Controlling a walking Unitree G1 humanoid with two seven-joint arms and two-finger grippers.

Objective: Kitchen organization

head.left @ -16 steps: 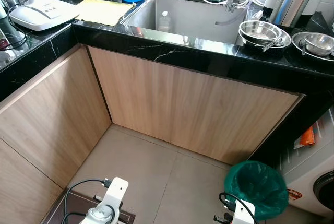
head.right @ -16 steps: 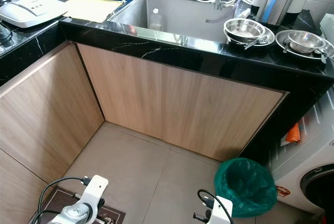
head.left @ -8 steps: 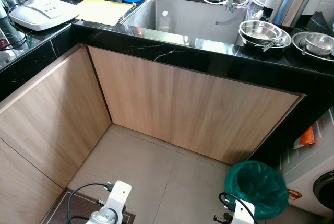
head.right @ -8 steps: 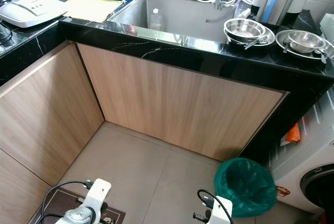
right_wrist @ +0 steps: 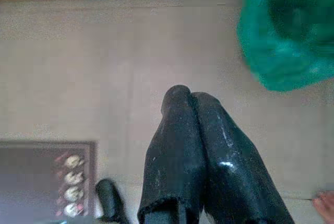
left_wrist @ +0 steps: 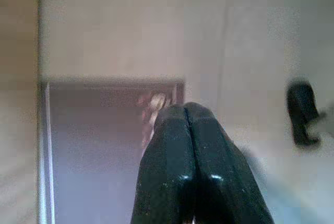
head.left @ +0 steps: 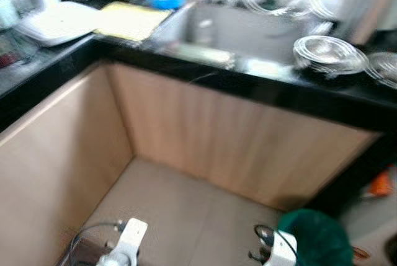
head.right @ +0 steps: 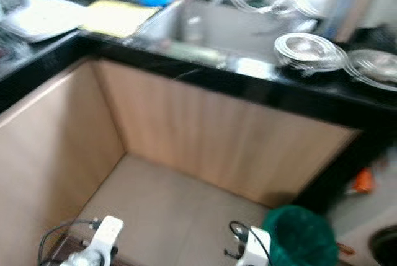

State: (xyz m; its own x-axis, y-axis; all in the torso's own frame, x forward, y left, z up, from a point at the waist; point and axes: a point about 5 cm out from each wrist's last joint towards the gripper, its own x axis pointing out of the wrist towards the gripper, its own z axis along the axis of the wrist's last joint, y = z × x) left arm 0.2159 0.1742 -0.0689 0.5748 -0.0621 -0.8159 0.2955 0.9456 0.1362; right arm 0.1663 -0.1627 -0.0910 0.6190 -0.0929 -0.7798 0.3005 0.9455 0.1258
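Both idle, left gripper (left_wrist: 189,117) and right gripper (right_wrist: 189,98) clenched empty above the floor, steel bowls (head.left: 329,55) far ahead on the counter (head.left: 273,86): probably light, rigid, slick, best pinched at the rim.

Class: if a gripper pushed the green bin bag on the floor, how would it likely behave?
The bag looks like thin crumpled plastic, so it would probably give and crease instead of sliding stiffly. It likely weighs little and may cling to a finger. Whether a rigid bin sits inside cannot be told.
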